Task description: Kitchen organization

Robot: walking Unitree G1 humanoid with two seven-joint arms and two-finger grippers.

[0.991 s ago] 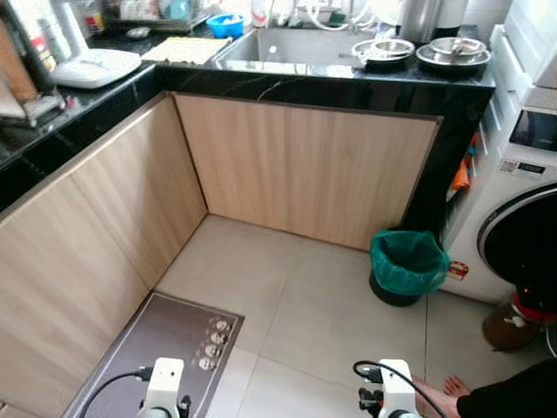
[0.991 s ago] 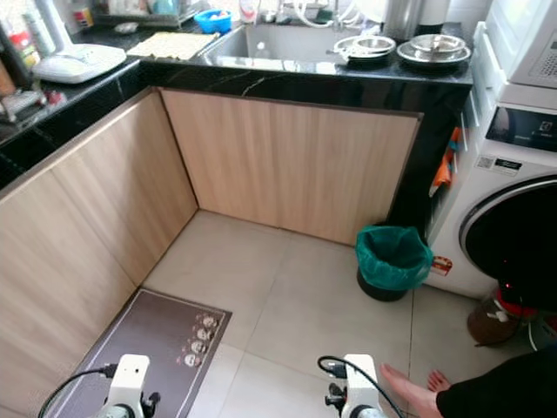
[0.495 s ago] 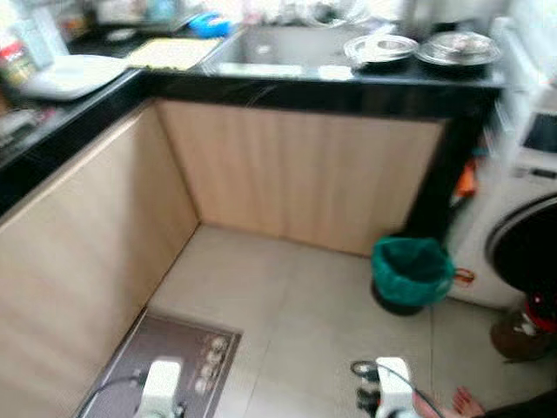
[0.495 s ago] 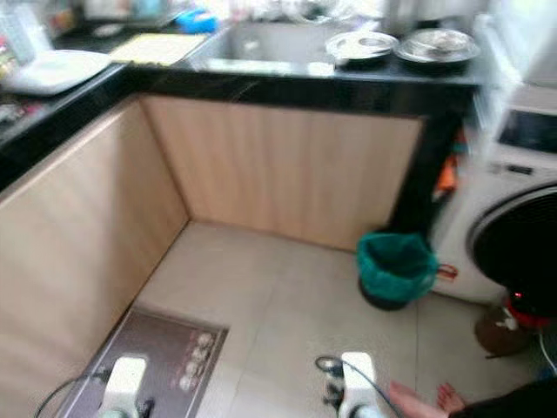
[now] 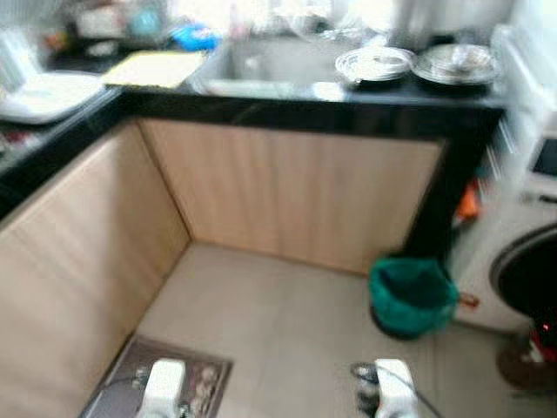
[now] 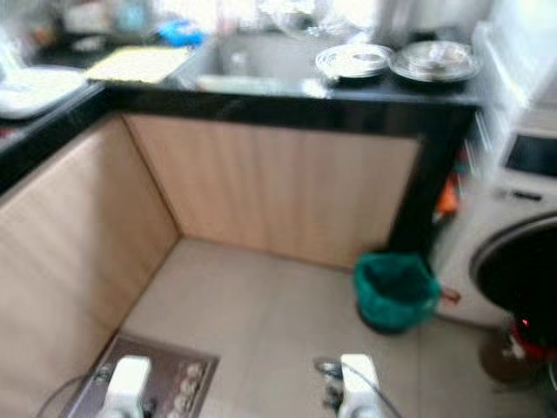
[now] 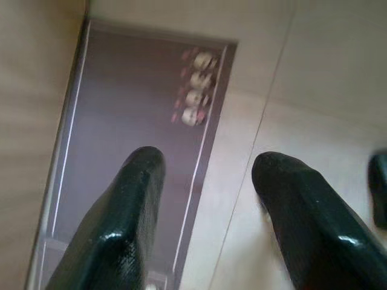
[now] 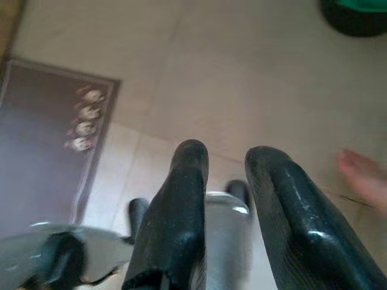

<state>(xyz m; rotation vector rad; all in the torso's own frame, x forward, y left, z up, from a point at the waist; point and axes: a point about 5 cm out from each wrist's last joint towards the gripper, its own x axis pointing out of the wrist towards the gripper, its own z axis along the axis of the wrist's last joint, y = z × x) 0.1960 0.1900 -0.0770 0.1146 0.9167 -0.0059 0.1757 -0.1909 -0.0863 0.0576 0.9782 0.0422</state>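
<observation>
A black countertop (image 5: pixel 313 97) runs along the back with a sink (image 5: pixel 261 65) set in it. Two steel dishes (image 5: pixel 376 63) stand at its right end. A yellow mat (image 5: pixel 157 68) and a blue bowl (image 5: pixel 193 37) lie to the sink's left. Both arms hang low at the bottom edge, the left arm (image 5: pixel 164 390) and the right arm (image 5: pixel 392 399). My left gripper (image 7: pixel 208 166) is open above a brown floor mat (image 7: pixel 133 109). My right gripper (image 8: pixel 227 156) has its fingers slightly apart over bare tiles, holding nothing.
A green-lined bin (image 5: pixel 411 292) stands on the floor by a washing machine (image 5: pixel 531 261) at the right. Wood cabinet fronts (image 5: pixel 78 261) wall the left and back. A white appliance (image 5: pixel 48 94) sits on the left counter. A person's foot (image 8: pixel 363 175) is near my right gripper.
The whole picture has shifted and blurred, so the camera moved toward the counter. Both arms still hang low with their fingers as before.
</observation>
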